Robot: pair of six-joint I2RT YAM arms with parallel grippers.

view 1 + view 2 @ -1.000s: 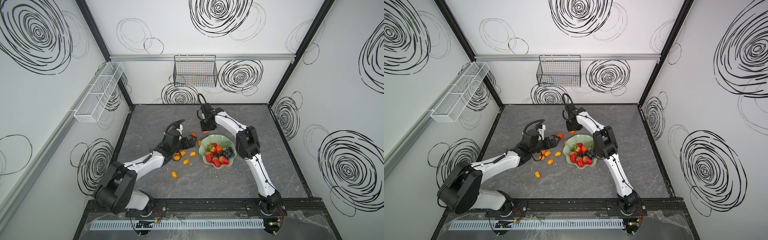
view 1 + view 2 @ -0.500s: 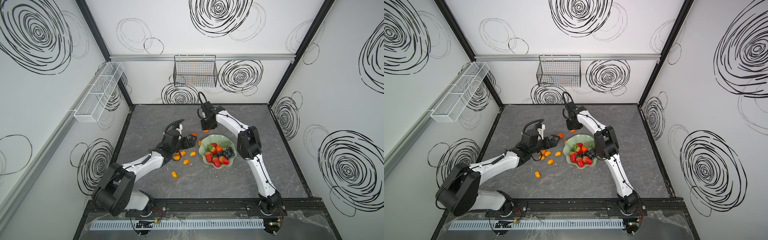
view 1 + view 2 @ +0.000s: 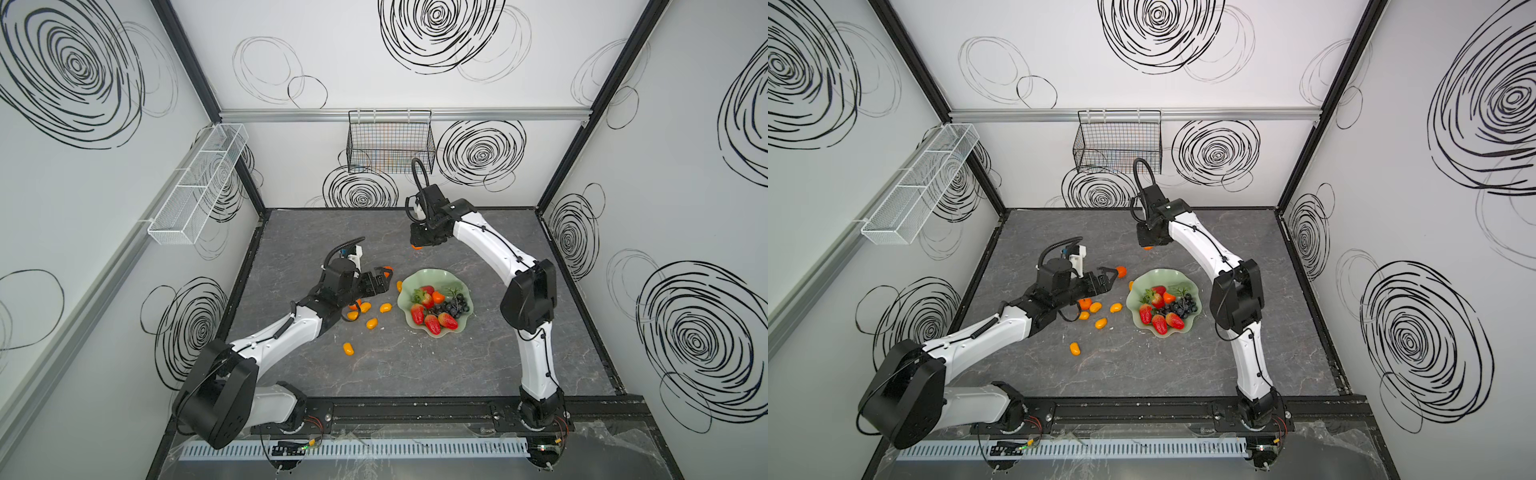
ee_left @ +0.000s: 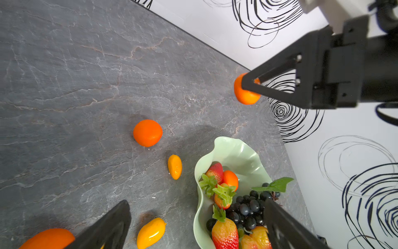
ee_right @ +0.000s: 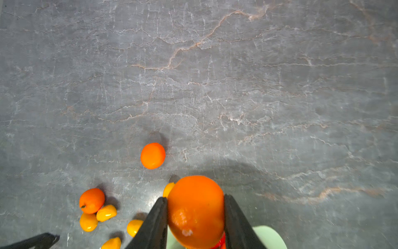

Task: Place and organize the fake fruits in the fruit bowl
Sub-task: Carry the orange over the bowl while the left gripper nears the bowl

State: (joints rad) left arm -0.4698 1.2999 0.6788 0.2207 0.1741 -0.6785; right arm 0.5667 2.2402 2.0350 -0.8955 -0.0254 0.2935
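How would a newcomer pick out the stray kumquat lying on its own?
Find the mint-green fruit bowl on the table. Left of it in both top views lies a cluster of orange fruits. The kumquat is the yellow-orange oval lying alone, nearer the table's front edge than that cluster.

Your right end effector has come up and shifted a little toward the right wall, lifting the tangerine it clamps higher above the counter than a second ago. Its jaws have pinched in slightly.
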